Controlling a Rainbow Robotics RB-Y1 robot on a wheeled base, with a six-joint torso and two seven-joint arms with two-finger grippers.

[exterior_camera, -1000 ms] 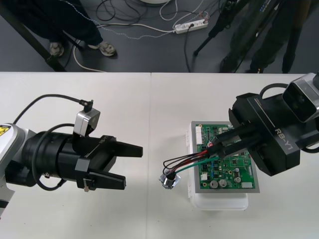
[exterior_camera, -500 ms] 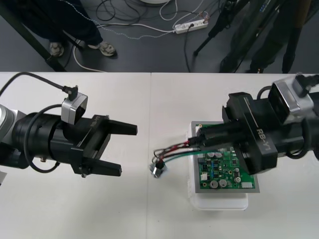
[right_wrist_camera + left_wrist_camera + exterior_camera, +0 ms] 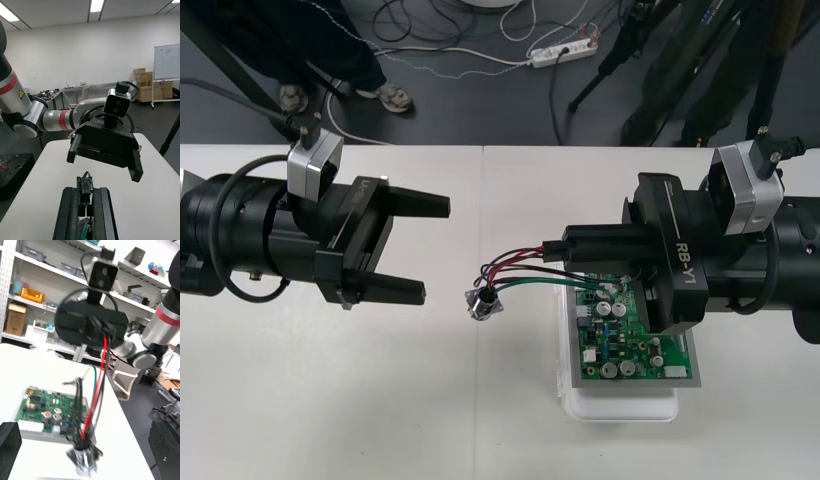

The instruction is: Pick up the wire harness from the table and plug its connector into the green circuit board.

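The left gripper (image 3: 432, 248) hangs over the table (image 3: 380, 400). Its two black fingers (image 3: 415, 205) are spread wide with nothing between them. Seen from its own wrist camera, they stand at the two bottom corners.

Just past those fingertips, toward the other arm, is the round metal socket (image 3: 483, 303) of the wire harness (image 3: 515, 262). It dangles at the low end of the red, black and green wires. Whether it touches the table cannot be told.

From the socket the wires climb to the small black plug (image 3: 551, 246). The plug is pinched at the tips of the right gripper (image 3: 572, 244), whose fingers (image 3: 69, 213) stand close together, clamped on it. The two grippers point at each other, with the harness strung between their fingertips.

White lettering (image 3: 683, 265) on the right gripper's black body reads "RB-Y1".

Beneath the right fingers lies the green circuit board (image 3: 630, 335). It sits flat on its white base (image 3: 620, 402), which juts out past the board on the lower side in the front view. The plug is held in the air above the board, apart from it.
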